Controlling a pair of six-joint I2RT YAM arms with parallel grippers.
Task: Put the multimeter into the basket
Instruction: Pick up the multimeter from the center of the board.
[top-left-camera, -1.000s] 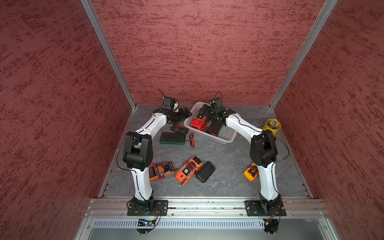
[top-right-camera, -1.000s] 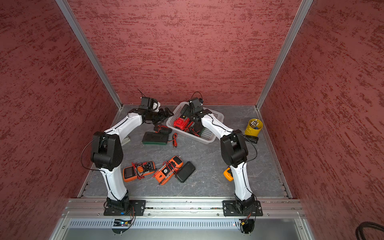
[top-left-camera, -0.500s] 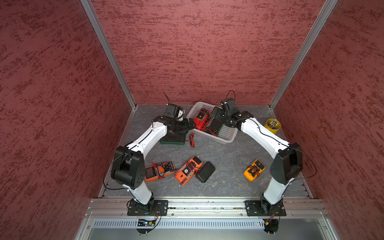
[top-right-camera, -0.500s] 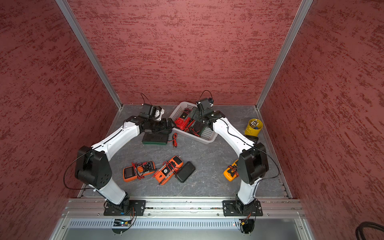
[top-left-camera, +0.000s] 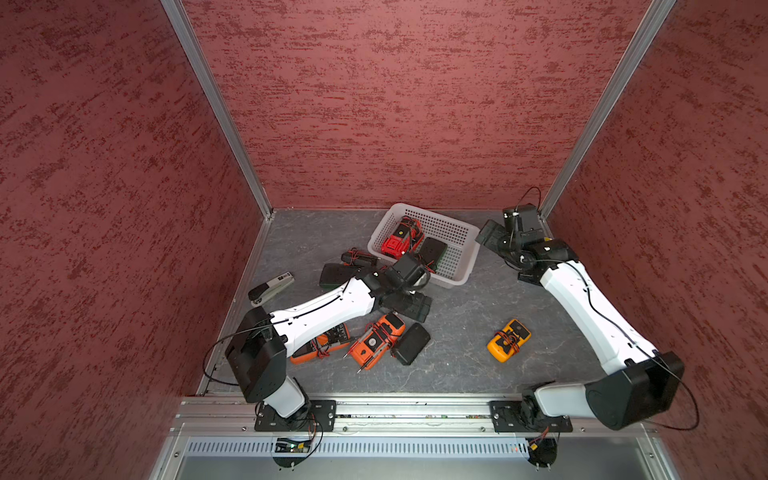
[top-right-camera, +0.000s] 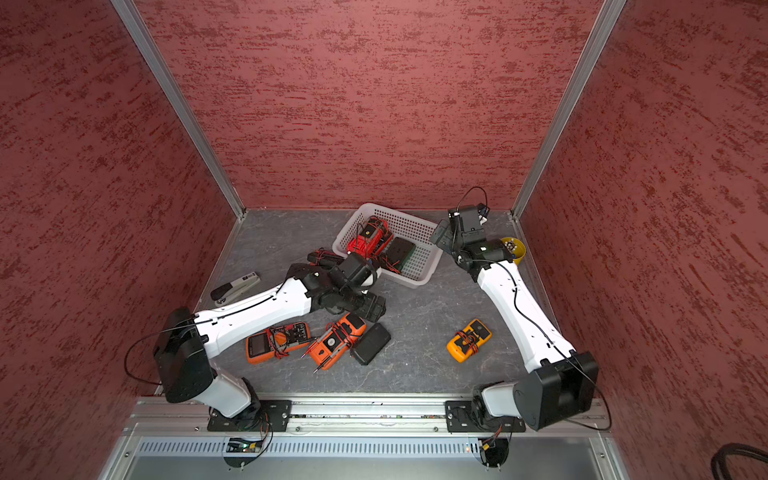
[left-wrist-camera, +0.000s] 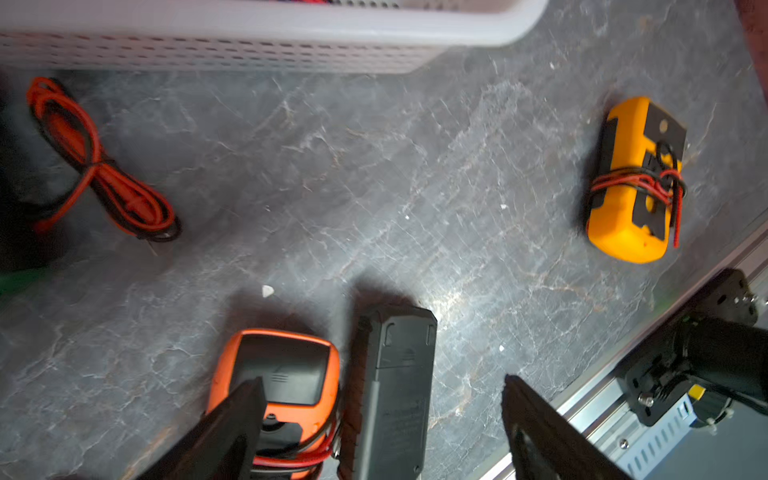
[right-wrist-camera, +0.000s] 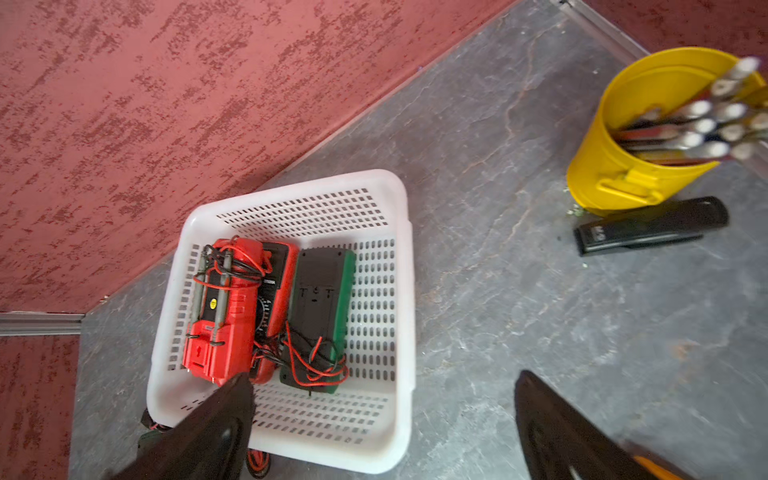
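— Where is the basket to be found?

— The basket (top-left-camera: 454, 282) is set at about one o'clock on the desk (top-left-camera: 457, 324), close to the back wall. Three meters are laid in it side by side: two red multimeters, one wound with leads, and a green-edged multimeter (right-wrist-camera: 322, 307) turned face down.

— What is left outside it?

— A yellow multimeter (top-left-camera: 508, 340) is seen at four o'clock, well apart from the others. At six o'clock an orange multimeter (top-left-camera: 375, 341) with probes clipped to it lies just beside a black multimeter (top-left-camera: 411, 343) that is face down. A wider orange multimeter (top-right-camera: 277, 342) is placed at seven o'clock, near the left arm. What appears to be a dark multimeter (top-left-camera: 335, 274) is largely hidden behind that arm at eleven o'clock.

— How are the hands held?

— The left hand (left-wrist-camera: 381, 380) is held spread near the desk's centre, at twelve o'clock of the orange and black pair. Nothing is gripped between its fingers. No fingertip touches the orange casing. The right hand (right-wrist-camera: 384, 376) is spread wide and empty, at three o'clock of the basket.

— Is anything else noted?

— A grey stapler (top-left-camera: 271, 286) is seen at nine o'clock. A yellow cup (right-wrist-camera: 640, 137) filled with pens stands at two o'clock, with a black stapler (right-wrist-camera: 650, 226) just beside it.
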